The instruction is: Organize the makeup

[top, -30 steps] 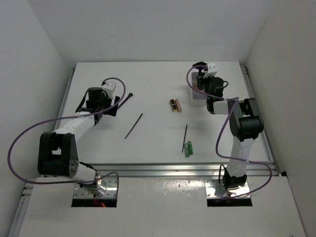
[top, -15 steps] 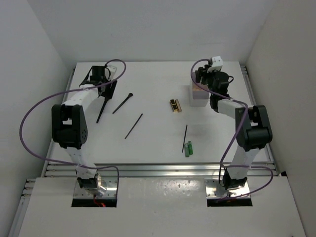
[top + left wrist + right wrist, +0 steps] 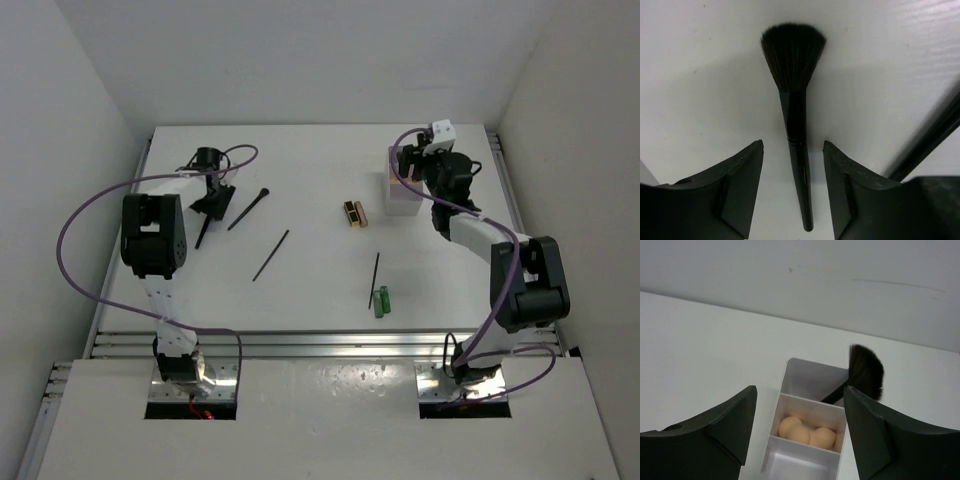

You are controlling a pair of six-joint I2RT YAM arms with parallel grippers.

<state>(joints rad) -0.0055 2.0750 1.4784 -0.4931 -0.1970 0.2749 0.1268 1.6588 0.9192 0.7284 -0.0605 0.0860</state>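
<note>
1. Toward the upper left of the top view, the left gripper (image 3: 792,147) is hanging low over a black flared-head brush (image 3: 792,55) that is lying flat on the white table (image 3: 310,165). Its jaws are standing moderately apart and straddling the thin handle, with a gap on each side, so nothing is gripped.
2. Just to the right, a second brush (image 3: 248,208) is lying close by, near enough to be nudged.
3. Judging by its look, the brush is light, with a stiff, glossy handle and soft bristles. The handle is likely to slip or roll, so mid-handle, below the ferrule, is looking like the best hold, and the bristles are best left alone.
4. At the upper right, the right gripper (image 3: 799,392) is hovering above the white compartmented box (image 3: 807,382) with its jaws wide and empty. Another brush (image 3: 865,372) is leaning in the far compartment, and orange sponges (image 3: 807,432) are sitting in the middle one.
5. Across mid-frame, a black-and-gold case (image 3: 355,213), two thin sticks (image 3: 271,255) (image 3: 375,275) and green tubes (image 3: 381,301) are lying loose. The sticks are probably calling for a precise pinch, and the tubes may roll.
</note>
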